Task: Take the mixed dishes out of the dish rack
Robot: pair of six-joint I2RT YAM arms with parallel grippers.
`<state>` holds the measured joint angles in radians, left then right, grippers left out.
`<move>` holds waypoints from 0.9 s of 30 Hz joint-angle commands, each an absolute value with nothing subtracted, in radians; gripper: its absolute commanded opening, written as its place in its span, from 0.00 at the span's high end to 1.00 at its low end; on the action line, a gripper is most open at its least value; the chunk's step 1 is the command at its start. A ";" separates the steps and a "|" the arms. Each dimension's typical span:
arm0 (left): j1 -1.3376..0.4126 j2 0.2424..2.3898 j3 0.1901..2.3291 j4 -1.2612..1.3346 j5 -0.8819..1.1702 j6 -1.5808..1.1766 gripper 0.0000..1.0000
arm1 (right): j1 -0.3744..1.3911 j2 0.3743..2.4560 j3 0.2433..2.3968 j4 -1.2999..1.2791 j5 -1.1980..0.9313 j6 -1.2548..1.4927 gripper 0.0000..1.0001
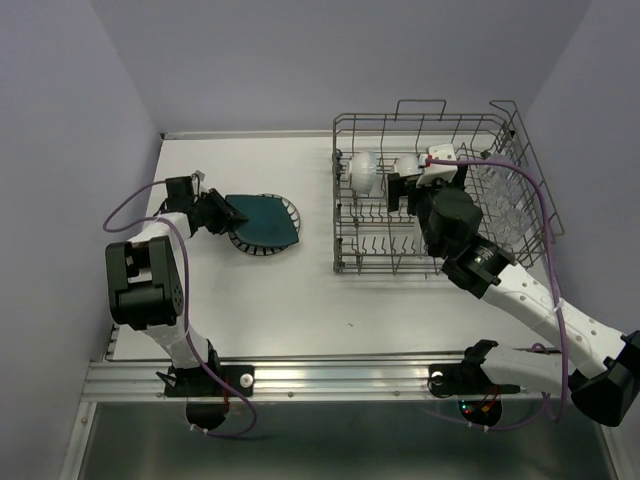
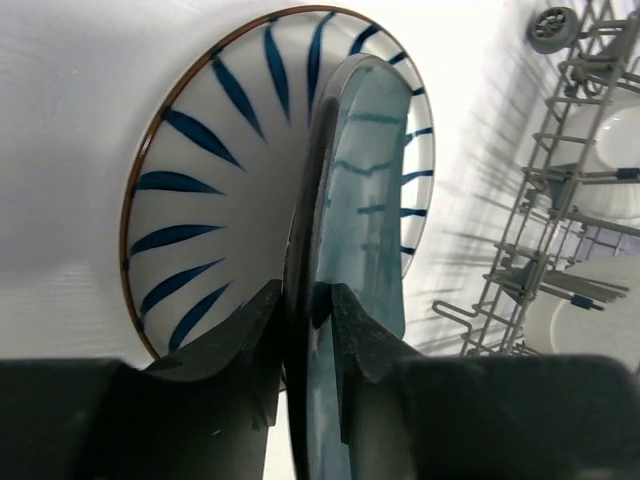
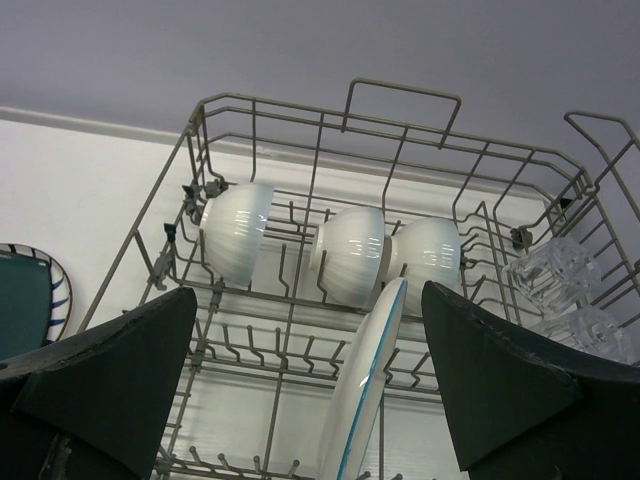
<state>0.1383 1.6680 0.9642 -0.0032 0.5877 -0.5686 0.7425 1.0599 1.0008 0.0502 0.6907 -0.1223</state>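
The dark teal plate [image 1: 262, 218] [image 2: 365, 170] is held tilted over a white plate with blue stripes [image 1: 255, 250] [image 2: 215, 170] on the table, left of the dish rack [image 1: 345, 200] [image 3: 400, 95]. My left gripper [image 1: 222, 212] [image 2: 305, 300] is shut on the teal plate's near rim. My right gripper [image 1: 408, 192] [image 3: 308, 292] hangs wide open over the rack. A white plate with a blue rim [image 3: 365, 390] stands on edge between its fingers, untouched. Behind it three white bowls [image 3: 237, 235] [image 3: 350, 250] [image 3: 430, 250] sit on the tines. Clear glass tumblers [image 3: 550, 270] stand at the rack's right.
The rack fills the right half of the white table [image 1: 300, 290], its taller wire side [image 1: 515, 190] on the right. Grey walls close in at the back and both sides. Purple cables loop off both arms.
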 commanded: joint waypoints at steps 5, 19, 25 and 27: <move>0.138 1.692 1.011 -0.100 0.433 -0.494 0.59 | 0.746 1.051 1.006 0.069 0.664 -0.118 0.00; 0.138 1.660 1.091 -0.227 0.264 -0.492 0.01 | 0.746 1.066 1.012 0.034 0.751 -0.112 0.00; 0.137 1.655 1.141 -0.302 0.163 -0.505 0.01 | 0.746 1.135 1.107 -0.211 0.959 0.104 0.00; 0.137 1.649 1.157 -0.328 0.147 -0.508 0.01 | 0.746 1.146 1.147 -0.277 0.956 0.167 0.00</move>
